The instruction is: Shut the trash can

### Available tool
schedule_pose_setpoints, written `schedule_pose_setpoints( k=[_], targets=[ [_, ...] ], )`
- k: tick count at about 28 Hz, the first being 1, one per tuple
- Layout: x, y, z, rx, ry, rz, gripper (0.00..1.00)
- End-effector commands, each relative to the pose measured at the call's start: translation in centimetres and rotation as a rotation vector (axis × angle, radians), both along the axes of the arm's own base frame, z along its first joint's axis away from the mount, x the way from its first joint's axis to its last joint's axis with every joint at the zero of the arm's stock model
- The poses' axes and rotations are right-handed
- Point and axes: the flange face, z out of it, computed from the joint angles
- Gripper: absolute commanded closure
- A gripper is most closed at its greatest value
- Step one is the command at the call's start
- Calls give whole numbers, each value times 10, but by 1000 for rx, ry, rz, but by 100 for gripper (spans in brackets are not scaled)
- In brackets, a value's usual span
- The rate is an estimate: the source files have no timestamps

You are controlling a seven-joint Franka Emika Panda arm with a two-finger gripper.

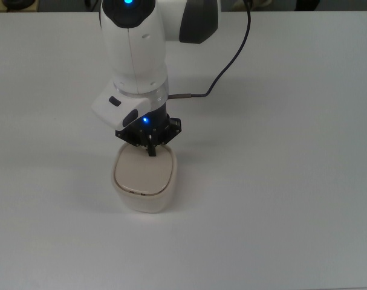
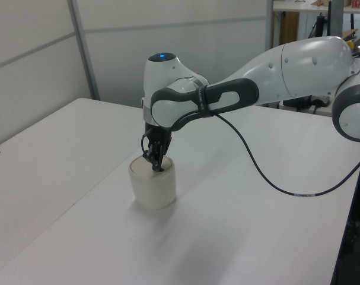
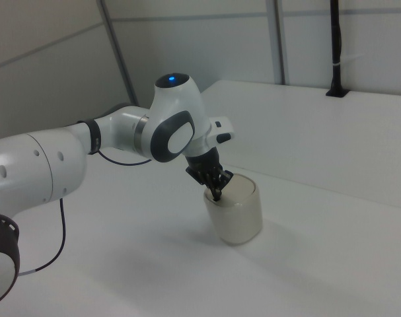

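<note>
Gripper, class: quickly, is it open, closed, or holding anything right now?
Gripper: closed, holding nothing, tips pressed on the lid of the trash can.

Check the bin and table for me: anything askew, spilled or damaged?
Nothing stands out. The trash can stands upright on the table, its lid flat, with the gripper at the lid's rear edge. No spill shows.
</note>
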Motion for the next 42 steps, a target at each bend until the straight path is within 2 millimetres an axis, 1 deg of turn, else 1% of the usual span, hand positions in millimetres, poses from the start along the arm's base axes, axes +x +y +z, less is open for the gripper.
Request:
schedule_pose_setpoints(
  k=[1, 2, 5, 7, 9, 12, 13, 14, 17, 19, 20, 21, 22, 23, 42],
  targets=[
    [-6, -12, 8, -9, 35, -10, 93],
    [-7, -16, 20, -8, 32, -15, 93],
    [-10, -18, 31, -6, 27, -18, 91],
    [-14, -20, 49, -4, 4, -21, 90],
    [-17, -24, 54, -5, 9, -24, 87],
    [-23, -24, 64, -14, 18, -20, 76],
    [-27, -26, 71, -17, 24, -20, 68],
    [-29, -29, 74, -18, 32, -24, 64],
    [-35, -33, 73, -33, 70, -27, 61],
    [-40, -35, 77, -67, 95, -20, 53],
    [-41, -35, 78, -76, 102, -16, 47],
    [-42, -34, 78, -81, 105, -12, 37],
    [-42, -34, 79, -86, 108, -13, 24],
    [-42, -35, 78, -90, 111, -13, 0],
    [-50, -33, 70, -91, 188, -11, 0]
  ],
)
